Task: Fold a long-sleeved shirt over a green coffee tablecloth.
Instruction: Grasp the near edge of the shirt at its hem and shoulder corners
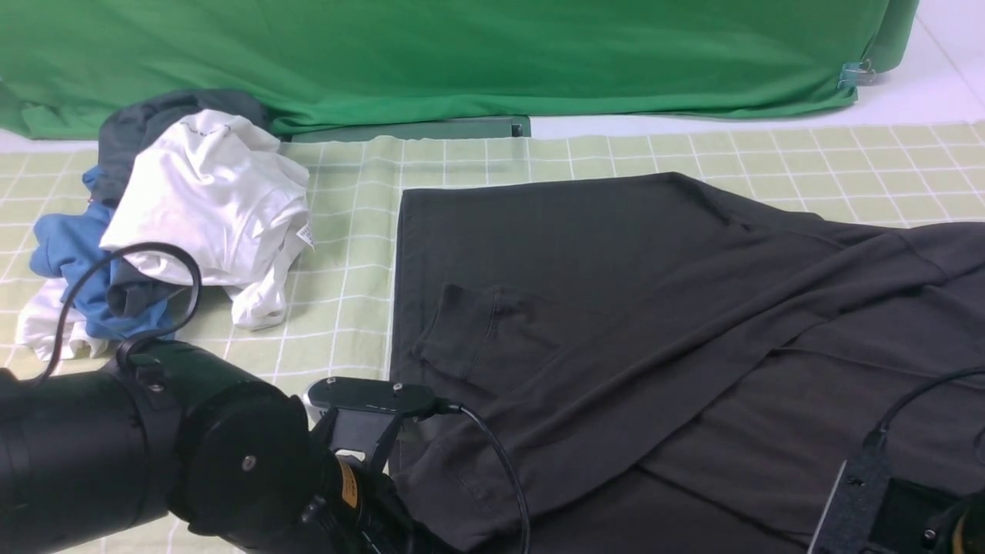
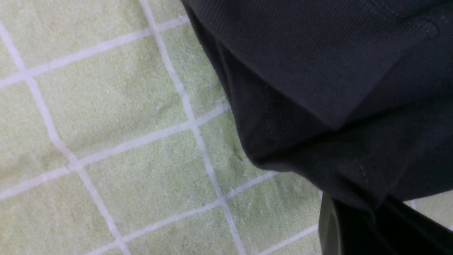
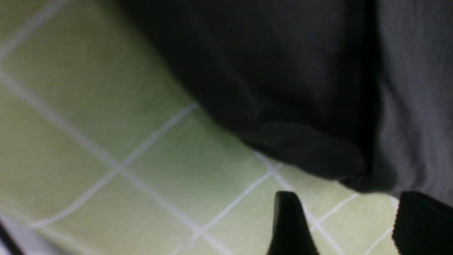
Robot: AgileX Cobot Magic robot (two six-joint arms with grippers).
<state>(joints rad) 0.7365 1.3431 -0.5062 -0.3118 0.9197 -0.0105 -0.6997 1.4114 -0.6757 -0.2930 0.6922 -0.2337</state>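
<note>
as the right gripper is seen with fingers spread, tablecloth shows in the gap and the black shirt hem lies just past the tips. left gripper is shut: shirt corner is pinched in it. shirt is spread on the tablecloth; white garment tag lettering cannot be read.

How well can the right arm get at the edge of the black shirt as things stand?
Probably yes. The right arm's jaws stand open just short of the long-sleeved shirt's rolled edge. Only bare green coffee tablecloth lies in front of them, and nothing seems to block the way.
</note>
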